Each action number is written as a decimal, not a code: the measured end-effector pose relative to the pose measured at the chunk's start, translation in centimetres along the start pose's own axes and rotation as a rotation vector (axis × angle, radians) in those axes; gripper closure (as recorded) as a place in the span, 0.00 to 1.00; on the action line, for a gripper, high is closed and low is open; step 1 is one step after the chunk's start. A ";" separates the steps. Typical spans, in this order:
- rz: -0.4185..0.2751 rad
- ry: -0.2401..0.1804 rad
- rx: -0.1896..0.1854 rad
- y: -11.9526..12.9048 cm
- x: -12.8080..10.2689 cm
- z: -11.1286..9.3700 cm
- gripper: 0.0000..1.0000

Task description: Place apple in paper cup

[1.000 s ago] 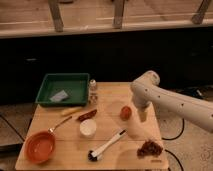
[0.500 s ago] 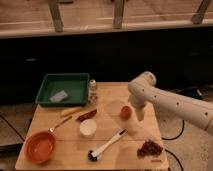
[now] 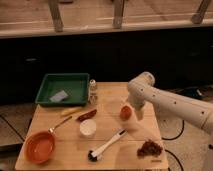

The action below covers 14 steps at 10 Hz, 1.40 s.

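Note:
The apple (image 3: 125, 112) is a small round red-orange fruit on the wooden table (image 3: 60, 156), right of centre. The paper cup (image 3: 87, 128) is a small white cup standing upright to the apple's left and a little nearer, apart from it. My gripper (image 3: 138, 113) hangs from the white arm just right of the apple, close beside it, near the table's right side. The apple rests on the table.
A green tray (image 3: 62, 88) sits at the back left. An orange pan (image 3: 40, 147) is at the front left. A dark red pepper (image 3: 86, 115), a dish brush (image 3: 105, 147), a grape cluster (image 3: 150, 148) and a small shaker (image 3: 93, 88) also lie on the table.
The arm has shifted slightly left, bringing the gripper closer to the apple. The apple and cup have not moved.

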 end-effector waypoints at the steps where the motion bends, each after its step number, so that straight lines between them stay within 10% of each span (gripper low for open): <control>1: -0.020 -0.005 -0.001 -0.1 0.0 0.2 0.20; 14: -0.212 -0.041 -0.009 -0.8 -1.0 1.4 0.20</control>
